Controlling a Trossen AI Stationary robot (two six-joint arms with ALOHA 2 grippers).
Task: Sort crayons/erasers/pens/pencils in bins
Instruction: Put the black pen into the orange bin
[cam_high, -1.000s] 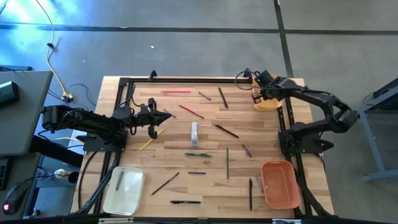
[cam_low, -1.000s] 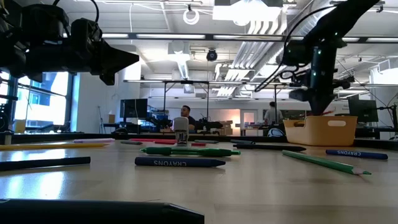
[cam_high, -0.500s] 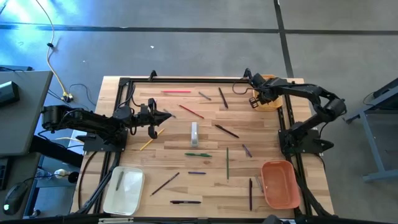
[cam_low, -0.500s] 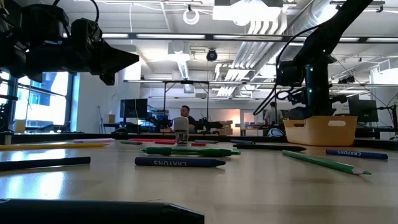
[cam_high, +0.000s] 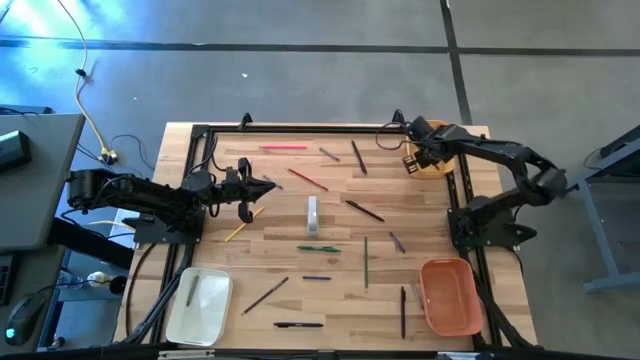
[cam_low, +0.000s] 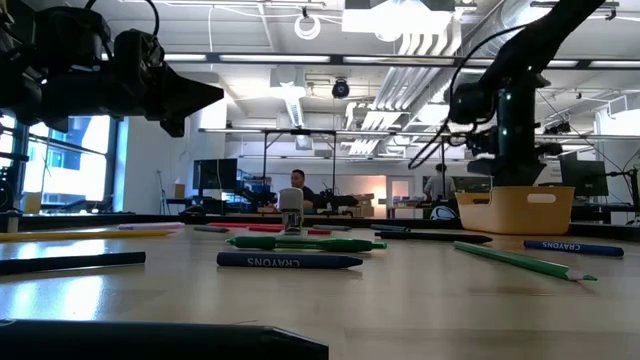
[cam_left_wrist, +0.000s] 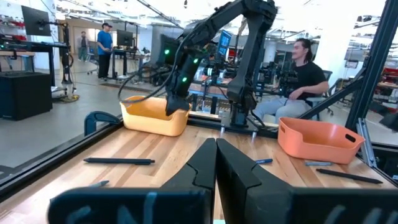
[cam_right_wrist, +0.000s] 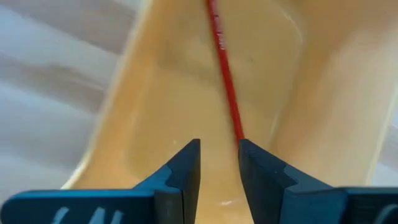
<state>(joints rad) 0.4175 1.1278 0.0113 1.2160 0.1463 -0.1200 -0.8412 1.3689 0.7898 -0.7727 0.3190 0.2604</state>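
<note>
The right gripper (cam_right_wrist: 217, 163) hangs over the small yellow-orange bin (cam_right_wrist: 168, 81), its 2 dark blue-black fingers (cam_right_wrist: 183, 168) parted by a narrow gap and holding nothing. A thin red pencil (cam_right_wrist: 225, 81) lies on the bin's smooth, glossy plastic floor; only the right wrist view shows it. In the high view that bin (cam_high: 432, 165) sits at the table's far right corner, mostly hidden under the arm. The left gripper (cam_high: 262, 188) waits above the wooden table (cam_high: 330, 230), fingers pressed together into a wedge. Pencils and pens lie scattered across the pale planks, between the cream-white bin (cam_high: 200, 305) and the larger orange bin (cam_high: 450, 297).
</note>
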